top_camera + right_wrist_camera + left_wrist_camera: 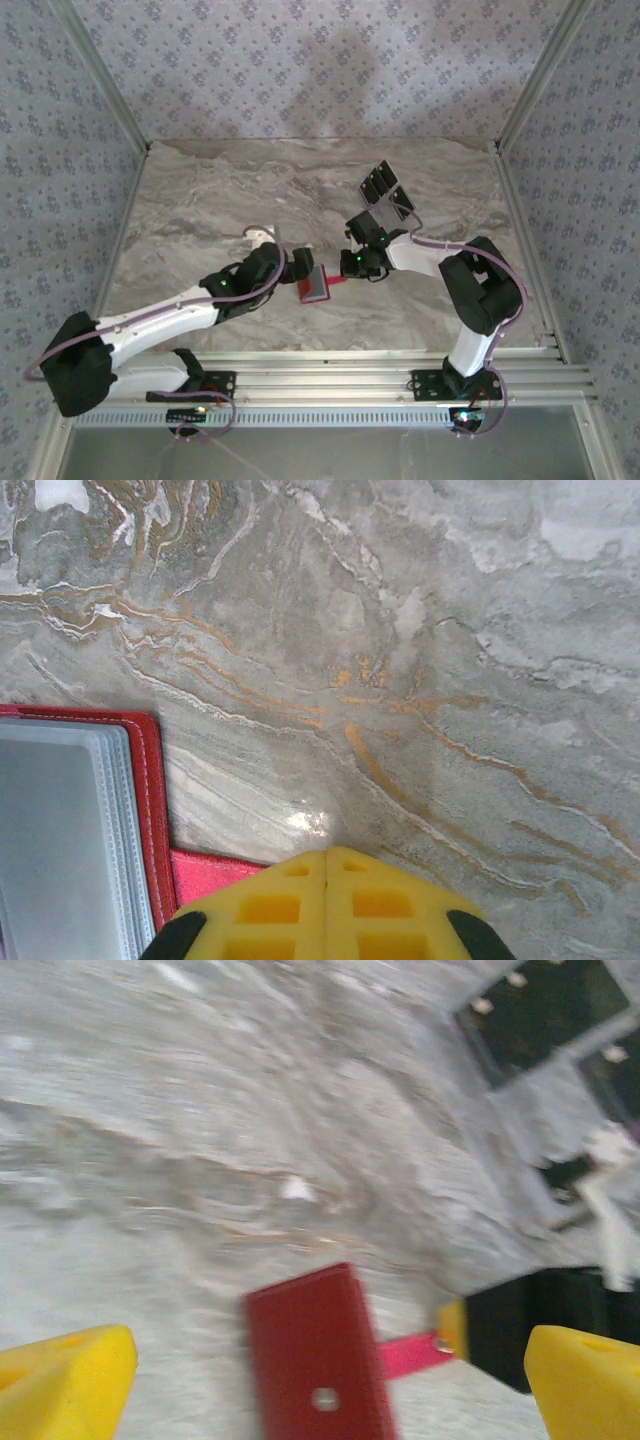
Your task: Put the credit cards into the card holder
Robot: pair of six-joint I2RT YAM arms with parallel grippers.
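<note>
at the card holder (314,285), left arm (160,325) stretches low, fingers (60,1380) wide.

Same build both sides: left arm (150,325) and right arm (420,255) have white link shells, bulky black joint housings and a lilac cable (455,245) along each. Green LEDs (355,262) on black wrists. Left fingers (70,1385) are plain yellow rounded wedges. Right fingers (325,910) are yellow with square moulded recesses and black corners. Black base plates (445,382).
</note>
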